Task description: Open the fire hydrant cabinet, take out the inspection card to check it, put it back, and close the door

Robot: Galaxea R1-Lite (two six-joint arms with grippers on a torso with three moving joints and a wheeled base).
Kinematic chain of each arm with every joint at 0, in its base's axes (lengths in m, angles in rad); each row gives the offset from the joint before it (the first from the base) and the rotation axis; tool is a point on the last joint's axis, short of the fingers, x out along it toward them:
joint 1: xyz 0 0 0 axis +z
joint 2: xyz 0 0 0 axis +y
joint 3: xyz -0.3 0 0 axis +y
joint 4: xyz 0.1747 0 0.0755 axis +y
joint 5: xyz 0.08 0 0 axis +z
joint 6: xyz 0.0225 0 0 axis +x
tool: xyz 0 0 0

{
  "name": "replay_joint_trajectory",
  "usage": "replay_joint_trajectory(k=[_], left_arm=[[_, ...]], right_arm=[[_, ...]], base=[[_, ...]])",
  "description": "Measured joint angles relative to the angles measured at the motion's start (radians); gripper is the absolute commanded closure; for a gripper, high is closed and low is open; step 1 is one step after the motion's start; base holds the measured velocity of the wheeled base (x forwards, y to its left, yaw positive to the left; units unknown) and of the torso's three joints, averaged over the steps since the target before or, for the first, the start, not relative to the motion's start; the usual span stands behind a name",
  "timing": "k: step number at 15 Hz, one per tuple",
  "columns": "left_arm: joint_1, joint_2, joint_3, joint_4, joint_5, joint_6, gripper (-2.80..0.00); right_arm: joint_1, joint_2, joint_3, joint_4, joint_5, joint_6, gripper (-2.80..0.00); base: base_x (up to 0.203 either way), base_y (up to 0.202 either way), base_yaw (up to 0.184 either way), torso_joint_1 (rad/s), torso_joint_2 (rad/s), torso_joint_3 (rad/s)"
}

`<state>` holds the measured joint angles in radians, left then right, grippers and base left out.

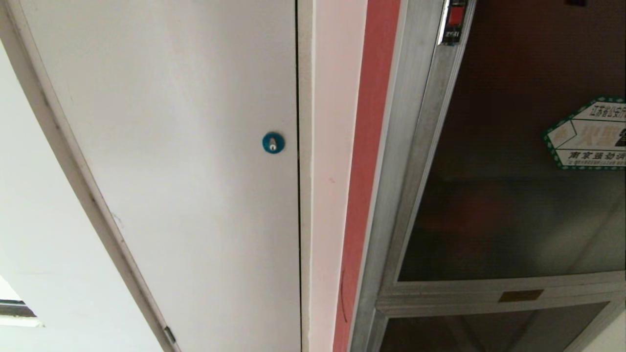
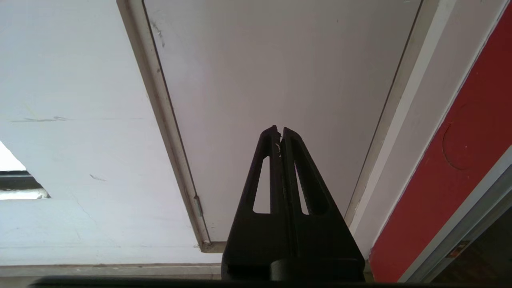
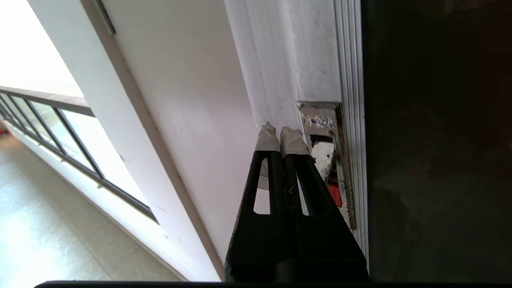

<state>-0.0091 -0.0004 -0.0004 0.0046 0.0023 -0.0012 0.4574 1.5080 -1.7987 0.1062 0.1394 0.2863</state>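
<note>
The fire hydrant cabinet (image 1: 391, 171) stands at the right of the head view, silver-framed with a red side. Its door (image 1: 513, 195) of dark glass is closed and carries a green-bordered hexagonal sticker (image 1: 589, 137). A small red latch (image 1: 455, 19) sits at the top of the door frame. In the right wrist view my right gripper (image 3: 280, 130) is shut, its taped tips just beside the latch (image 3: 326, 160) on the door frame, holding nothing. My left gripper (image 2: 279, 129) is shut and empty, facing the white panel. The inspection card is hidden. Neither arm shows in the head view.
A white panel door (image 1: 195, 171) with a blue round lock (image 1: 273, 142) stands left of the cabinet. A smaller dark glass panel (image 1: 489, 332) lies below the door. A window with a railing (image 3: 60, 128) shows in the right wrist view.
</note>
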Motion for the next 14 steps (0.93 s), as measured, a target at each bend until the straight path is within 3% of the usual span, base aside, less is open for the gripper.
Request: replay_joint_trajectory(k=[14], left_arm=[[0.000,0.000,0.000,0.000,0.000,0.000,0.00]], right_arm=[[-0.052,0.016,0.107,-0.010,0.000,-0.009,0.00]], base=[[0.000,0.000,0.000,0.000,0.00,0.000]])
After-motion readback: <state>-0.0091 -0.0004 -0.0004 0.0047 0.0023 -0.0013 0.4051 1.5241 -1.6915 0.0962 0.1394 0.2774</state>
